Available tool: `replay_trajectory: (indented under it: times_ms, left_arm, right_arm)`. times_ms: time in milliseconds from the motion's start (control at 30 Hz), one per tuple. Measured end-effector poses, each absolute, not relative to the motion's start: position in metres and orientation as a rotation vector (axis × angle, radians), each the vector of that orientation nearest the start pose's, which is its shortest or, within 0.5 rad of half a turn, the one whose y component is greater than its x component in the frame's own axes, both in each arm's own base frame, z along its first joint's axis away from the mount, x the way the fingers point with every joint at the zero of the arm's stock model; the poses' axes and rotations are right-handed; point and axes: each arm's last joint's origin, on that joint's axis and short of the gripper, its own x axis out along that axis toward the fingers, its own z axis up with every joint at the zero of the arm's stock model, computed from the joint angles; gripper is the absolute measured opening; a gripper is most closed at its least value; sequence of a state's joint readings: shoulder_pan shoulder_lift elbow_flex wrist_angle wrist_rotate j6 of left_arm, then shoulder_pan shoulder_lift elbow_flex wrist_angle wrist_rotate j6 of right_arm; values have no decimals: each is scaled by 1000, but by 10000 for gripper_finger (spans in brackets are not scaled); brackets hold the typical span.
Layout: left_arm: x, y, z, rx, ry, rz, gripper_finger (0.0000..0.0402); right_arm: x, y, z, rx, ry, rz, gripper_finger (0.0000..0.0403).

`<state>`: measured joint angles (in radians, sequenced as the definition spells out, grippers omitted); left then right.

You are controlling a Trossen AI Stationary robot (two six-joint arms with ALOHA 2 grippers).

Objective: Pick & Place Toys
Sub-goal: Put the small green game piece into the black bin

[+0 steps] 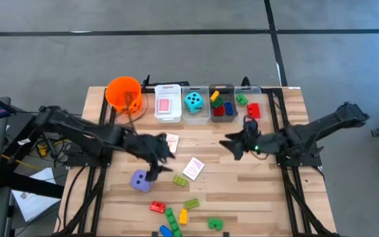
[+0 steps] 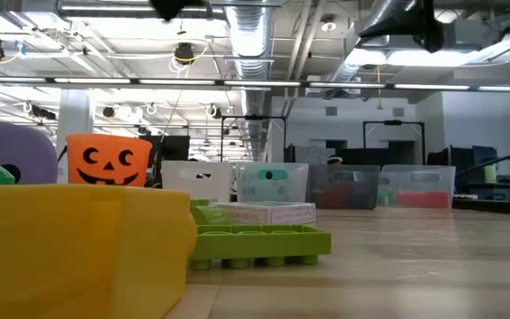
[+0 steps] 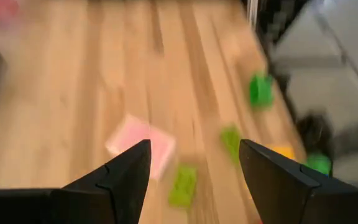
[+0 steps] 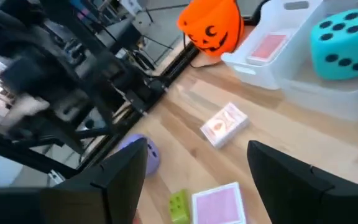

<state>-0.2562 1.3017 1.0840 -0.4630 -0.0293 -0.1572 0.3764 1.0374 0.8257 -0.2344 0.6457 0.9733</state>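
Two tools open, empty. Left tool above desk between purple die and green brick. Right tool mid-desk, below bins. Teal die in bin; card on desk; bricks scattered near front edge.

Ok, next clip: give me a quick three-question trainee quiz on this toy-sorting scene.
1. True or false: the teal die lies in a clear bin.
2. Which die lies loose on the table? A teal, B purple.
3. Fill in: the left gripper hangs open beside the ___ die.

Key: 1 true. 2 B, the purple die. 3 purple. The right gripper is open too, holding nothing.
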Motion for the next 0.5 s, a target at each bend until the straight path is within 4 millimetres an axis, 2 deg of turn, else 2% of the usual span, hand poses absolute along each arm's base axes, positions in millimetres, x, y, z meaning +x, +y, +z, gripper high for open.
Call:
replay_trajectory:
  times_ms: [167,333,500]
  left_arm:
    - [276,-79,244,-50,782,-213,237]
    - [278,-86,199,-46,732,-239,237]
    - [268,-92,160,-36,733,-272,239]
  right_arm:
    - [217,84,285,697,277,-422,269]
    - [224,89,274,725,337,-401,269]
    - [227,92,270,733,393,-357,269]
